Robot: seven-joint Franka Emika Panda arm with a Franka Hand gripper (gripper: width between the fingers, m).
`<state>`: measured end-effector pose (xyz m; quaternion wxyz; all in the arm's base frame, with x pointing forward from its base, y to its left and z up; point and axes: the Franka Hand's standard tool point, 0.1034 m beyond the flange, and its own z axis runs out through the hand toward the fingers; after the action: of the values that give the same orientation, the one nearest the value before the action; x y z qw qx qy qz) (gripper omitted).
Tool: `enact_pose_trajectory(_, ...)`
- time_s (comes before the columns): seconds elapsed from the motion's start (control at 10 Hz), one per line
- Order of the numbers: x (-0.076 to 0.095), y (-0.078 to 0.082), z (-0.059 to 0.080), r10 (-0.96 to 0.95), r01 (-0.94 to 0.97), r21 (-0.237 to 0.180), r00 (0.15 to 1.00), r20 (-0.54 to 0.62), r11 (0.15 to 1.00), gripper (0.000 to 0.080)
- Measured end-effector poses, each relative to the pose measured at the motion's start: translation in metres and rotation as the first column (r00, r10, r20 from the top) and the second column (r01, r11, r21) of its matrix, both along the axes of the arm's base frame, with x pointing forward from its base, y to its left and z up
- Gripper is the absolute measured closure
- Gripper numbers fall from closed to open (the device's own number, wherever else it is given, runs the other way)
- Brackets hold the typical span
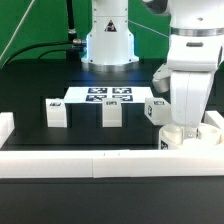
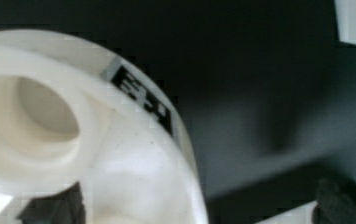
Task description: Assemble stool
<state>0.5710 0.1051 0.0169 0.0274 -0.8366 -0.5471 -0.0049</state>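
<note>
The pincer (image 1: 188, 128) is seen lowered at the exterior view's right, directly over the seat (image 1: 186, 138), which is found on the dark surface (image 1: 30, 90) in the corner formed by the front rail (image 1: 100, 160) and the side rail (image 1: 216, 128). In the wrist view the seat (image 2: 86, 150) fills the left part of the picture: a round socket is shown in its broad face, and a black-and-white tag is carried on its rim. The pincer (image 2: 193, 205) is shown with its fingers (image 2: 344, 200) held apart. One finger is seen over the seat's face and the other out beyond the rim, with dark surface between that finger and the rim (so nothing is clamped). The three legs are set in a row behind the front rail. The first leg (image 1: 57, 113) is placed toward the exterior view's left, and the second leg (image 1: 112, 113) stands upright near the middle. The third leg (image 1: 155, 110) appears tilted, just beside the pincer's housing; whether the two touch cannot be told. The marker board (image 1: 108, 97) is laid flat behind the second leg.
</note>
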Motion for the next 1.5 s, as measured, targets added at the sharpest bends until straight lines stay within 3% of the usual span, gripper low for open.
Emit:
enact_pose_trajectory(0.1,0.000,0.000,0.001,-0.012,0.012,-0.001,1.000,-0.003,1.000,0.0151)
enact_pose_trajectory(0.3,-0.004,-0.011,0.026,-0.130,0.129,-0.028,0.991,-0.018,0.991,0.0151)
enact_pose_trajectory(0.5,-0.006,-0.012,0.034,-0.142,0.141,-0.035,0.990,-0.023,0.989,0.0151)
enact_pose_trajectory(0.6,-0.004,-0.012,0.040,-0.243,0.242,-0.035,0.970,-0.020,0.970,0.0151)
enact_pose_trajectory(1.1,-0.007,-0.011,0.036,-0.488,0.487,-0.045,0.872,-0.032,0.872,0.0151)
enact_pose_trajectory(1.3,-0.023,-0.022,0.025,-0.654,0.649,-0.085,0.755,-0.048,0.756,0.0151)
enact_pose_trajectory(1.5,-0.024,-0.019,0.025,-0.770,0.766,-0.079,0.635,-0.064,0.638,0.0151)
